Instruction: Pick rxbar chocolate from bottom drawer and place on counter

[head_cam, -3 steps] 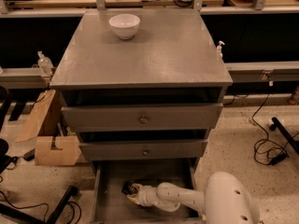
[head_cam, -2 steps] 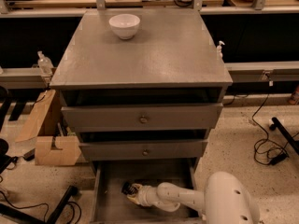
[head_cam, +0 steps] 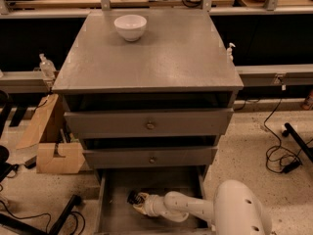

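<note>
— What's the biggest thing here?
— The counter point(head_cam: 161, 58), a flat grey square top. Nothing stands on it but a white bowl point(head_cam: 130, 27), near the far edge, left of centre.

— And under it?
— Two upper drawers, one point(head_cam: 186, 124) above the other point(head_cam: 186, 156), both closed, each with a small round knob. Below them the bottom drawer point(head_cam: 112, 214) is pulled out over the floor, its grey bottom showing.

— Where's the robot?
— At the lower right. Its white arm point(head_cam: 195, 207) comes from a rounded white body and reaches leftward into the bottom drawer, lying low over the drawer floor.

— The gripper?
— The gripper point(head_cam: 138, 202) is at the end of that arm, inside the bottom drawer, left of centre and down near the floor of it.

— And the bar?
— The bar point(head_cam: 132, 197) shows as a small dark shape right at the gripper's tip, in the bottom drawer, touching or just beside the tip. It is not on the counter.

— Does the gripper have it?
— I cannot tell. The gripper is shut, but whether it has hold of the bar, does not show.

— Anything else around?
— A cardboard box point(head_cam: 56, 155) on the floor to the left of the cabinet, and cables point(head_cam: 279, 158) on the floor to the right.
</note>
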`<state>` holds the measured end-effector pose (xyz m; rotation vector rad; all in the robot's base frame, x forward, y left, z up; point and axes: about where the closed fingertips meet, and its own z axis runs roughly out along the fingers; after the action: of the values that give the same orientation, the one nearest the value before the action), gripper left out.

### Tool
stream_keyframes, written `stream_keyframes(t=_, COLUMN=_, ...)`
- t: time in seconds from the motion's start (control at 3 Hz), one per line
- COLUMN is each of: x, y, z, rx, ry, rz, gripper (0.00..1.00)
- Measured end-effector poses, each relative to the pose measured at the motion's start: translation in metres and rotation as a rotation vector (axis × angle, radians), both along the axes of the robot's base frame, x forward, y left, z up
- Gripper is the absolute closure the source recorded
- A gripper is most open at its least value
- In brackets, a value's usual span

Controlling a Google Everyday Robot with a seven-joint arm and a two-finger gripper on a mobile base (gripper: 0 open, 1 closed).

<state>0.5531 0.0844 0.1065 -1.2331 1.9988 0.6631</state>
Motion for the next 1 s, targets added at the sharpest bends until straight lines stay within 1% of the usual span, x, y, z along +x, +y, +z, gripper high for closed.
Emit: stream_keyframes(t=1.0, x=-0.0006, y=0.0000, z=0.0019, rx=-0.002, ry=0.006, rz=0.007, gripper=1.00)
